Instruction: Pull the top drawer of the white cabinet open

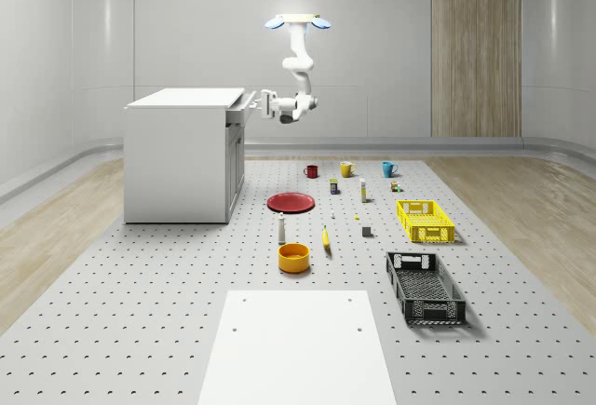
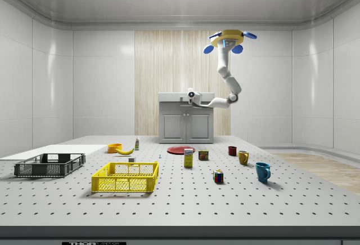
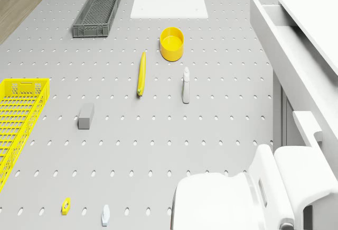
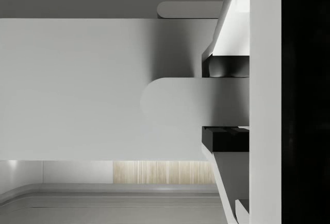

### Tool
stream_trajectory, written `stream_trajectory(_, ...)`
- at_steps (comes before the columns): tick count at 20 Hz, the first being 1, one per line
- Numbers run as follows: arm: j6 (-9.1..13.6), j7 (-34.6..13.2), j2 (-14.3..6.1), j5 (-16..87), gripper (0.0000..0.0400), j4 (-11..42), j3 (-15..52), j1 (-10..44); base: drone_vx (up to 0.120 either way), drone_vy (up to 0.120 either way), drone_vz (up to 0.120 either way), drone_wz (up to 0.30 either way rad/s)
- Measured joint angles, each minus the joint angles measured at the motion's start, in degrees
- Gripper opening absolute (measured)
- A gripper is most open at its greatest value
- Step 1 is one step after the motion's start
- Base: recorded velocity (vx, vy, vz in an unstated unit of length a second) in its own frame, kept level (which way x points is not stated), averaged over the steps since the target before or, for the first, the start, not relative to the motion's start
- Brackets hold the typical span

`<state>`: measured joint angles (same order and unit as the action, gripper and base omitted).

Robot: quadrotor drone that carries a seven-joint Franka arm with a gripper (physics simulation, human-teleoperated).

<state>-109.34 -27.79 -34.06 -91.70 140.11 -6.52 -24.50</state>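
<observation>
One drawer matters: top drawer [image 1: 238,113] of white cabinet [image 1: 177,155], standing at whole-scene view's left, already slid partway out. Drone [image 1: 298,22] hovers high, just off cabinet front, arm bent down toward it. Gripper [image 1: 267,104] sits at drawer handle [image 4: 196,103]; wrist view shows dark finger pads [image 4: 224,139] on both sides of handle bar, apparently clamped on it. You should pull straight out, level with drawer runners, drone steady, no twisting. No readable writing or brand on cabinet; labels on small floor items too small to read.
</observation>
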Motion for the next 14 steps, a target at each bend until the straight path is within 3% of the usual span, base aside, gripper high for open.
stream_trajectory(14,6.53,-1.56,-3.27,7.19,0.0120,1.84,-7.54,2.24,0.000,0.000,0.000,0.000)
